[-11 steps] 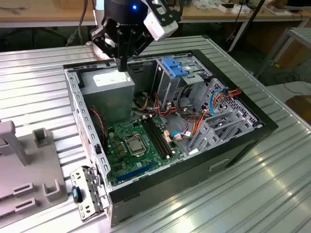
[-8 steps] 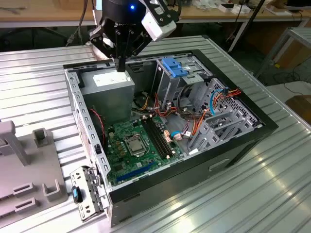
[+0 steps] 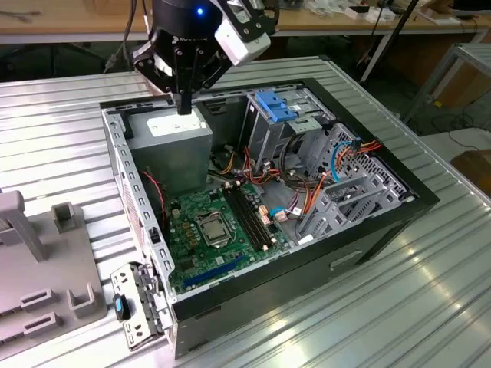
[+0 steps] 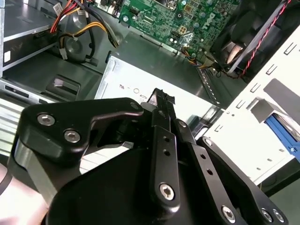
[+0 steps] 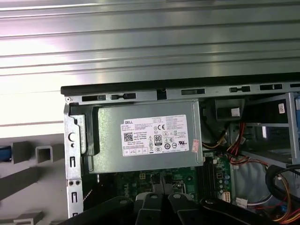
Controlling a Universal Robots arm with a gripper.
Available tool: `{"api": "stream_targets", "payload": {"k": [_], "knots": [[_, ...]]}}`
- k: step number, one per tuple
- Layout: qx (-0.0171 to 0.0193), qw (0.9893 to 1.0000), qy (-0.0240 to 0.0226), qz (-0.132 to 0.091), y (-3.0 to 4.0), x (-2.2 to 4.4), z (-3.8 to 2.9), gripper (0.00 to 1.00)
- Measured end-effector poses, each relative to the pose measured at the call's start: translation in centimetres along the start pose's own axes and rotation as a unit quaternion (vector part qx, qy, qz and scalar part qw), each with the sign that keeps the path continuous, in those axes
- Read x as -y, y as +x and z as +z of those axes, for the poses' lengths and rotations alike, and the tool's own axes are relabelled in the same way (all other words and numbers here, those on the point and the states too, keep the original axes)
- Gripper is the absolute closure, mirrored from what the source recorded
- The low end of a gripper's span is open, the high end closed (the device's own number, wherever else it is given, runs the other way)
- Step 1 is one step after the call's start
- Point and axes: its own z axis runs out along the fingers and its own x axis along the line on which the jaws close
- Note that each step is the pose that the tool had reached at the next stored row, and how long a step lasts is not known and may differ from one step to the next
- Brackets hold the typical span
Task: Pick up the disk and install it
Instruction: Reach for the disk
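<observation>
My gripper (image 3: pixel 184 106) hangs from the arm over the back corner of the open computer case (image 3: pixel 383 201). It sits just above the grey power supply box (image 3: pixel 170 138). Its black fingers (image 4: pixel 161 101) are pressed together with nothing between them, right over the box's white label (image 5: pixel 157 137). A sliver of bright blue (image 5: pixel 3 153) shows beside the grey stand (image 3: pixel 38 268), and in the second wrist view a blue edge (image 4: pixel 281 133) lies past the case's rear wall. Too little of it shows to tell whether this is the disk.
Inside the case lie the green motherboard (image 3: pixel 215 230), loose cables (image 3: pixel 349 153) and a grey drive cage topped by a fixed blue bracket (image 3: pixel 276 106). A rear bracket with a blue latch (image 3: pixel 120 307) juts out at the near corner. Ribbed metal table (image 3: pixel 368 322) surrounds the case.
</observation>
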Motion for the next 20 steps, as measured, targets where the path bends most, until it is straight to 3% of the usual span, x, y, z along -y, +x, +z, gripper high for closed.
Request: {"api": "stream_targets", "payload": {"k": [10,20], "knots": [[0.0000,1.0000,0.0000,0.000,1.43,0.11,-0.04,0.89],[0.0000,1.0000,0.0000,0.000,3.88,0.29,-0.11,0.89]]}}
